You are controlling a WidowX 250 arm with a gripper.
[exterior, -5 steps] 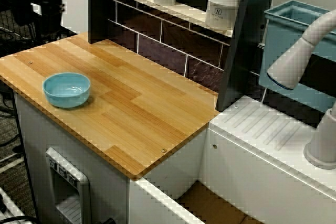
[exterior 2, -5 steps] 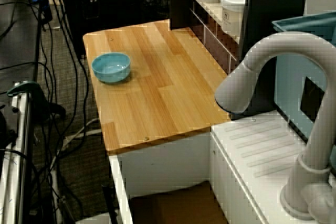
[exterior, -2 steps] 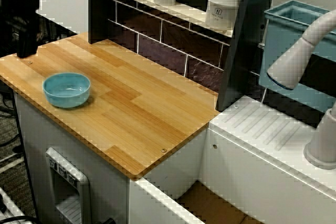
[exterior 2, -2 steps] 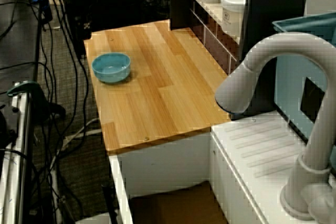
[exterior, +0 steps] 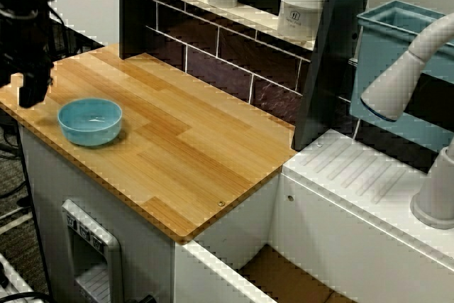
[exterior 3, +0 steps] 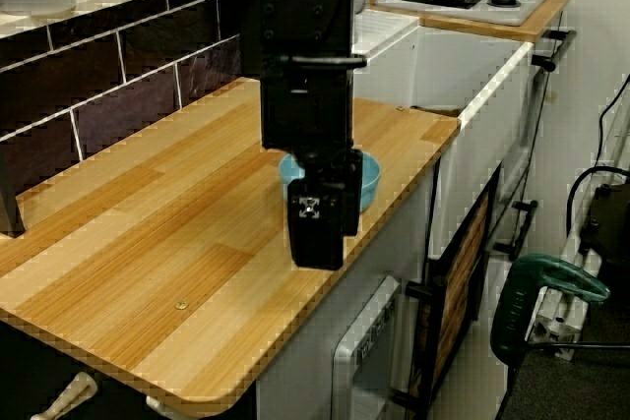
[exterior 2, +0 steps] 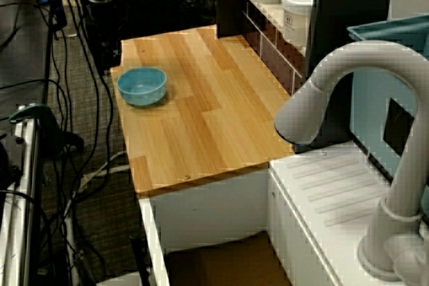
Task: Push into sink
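Note:
A small light-blue bowl (exterior: 90,120) stands on the wooden counter (exterior: 184,140) near its left end, also seen as the bowl (exterior 2: 142,86). My black gripper (exterior: 32,97) hangs low just left of the bowl, on the side away from the sink (exterior: 284,278). From the opposite side the gripper (exterior 3: 315,238) covers most of the bowl (exterior 3: 369,179); only one finger face shows, so the jaws cannot be read. The sink (exterior 2: 214,259) is a white-walled basin with a tan bottom beyond the counter's right end, with its rim (exterior 3: 489,81) showing.
A tiled backsplash with white jars (exterior: 301,8) on a shelf runs behind the counter. A grey faucet (exterior: 404,76), a ribbed white drainboard (exterior: 362,168) and a teal bin (exterior: 397,33) stand right of the sink. Cables (exterior 2: 60,98) hang off the counter's left side.
The gripper has come down from above the counter's left corner to just beside the bowl. The bowl has not moved.

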